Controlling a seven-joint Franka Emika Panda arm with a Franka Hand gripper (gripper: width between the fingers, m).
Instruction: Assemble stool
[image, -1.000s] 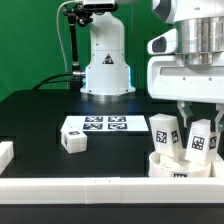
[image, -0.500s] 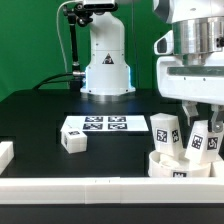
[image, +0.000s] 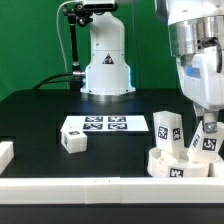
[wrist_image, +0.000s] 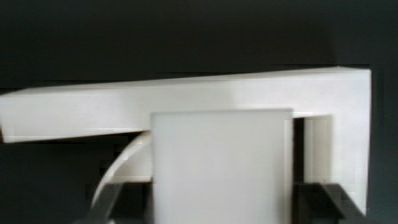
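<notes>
The round white stool seat lies at the exterior view's right, by the front rail. Two white tagged legs stand upright on it: a free one and one held in my gripper. The gripper comes straight down and is shut on that leg. In the wrist view the held leg fills the space between the dark fingers, and the seat's curved edge shows beside it. A third leg lies loose on the black table at the left.
The marker board lies mid-table. White border rails run along the front and meet in a corner in the wrist view. A short white rail piece sits at the left edge. The robot base stands at the back.
The hand has turned about its vertical axis over the seat, with the held leg in it. The seat and the free leg on it have shifted slightly; the other parts have not moved.
</notes>
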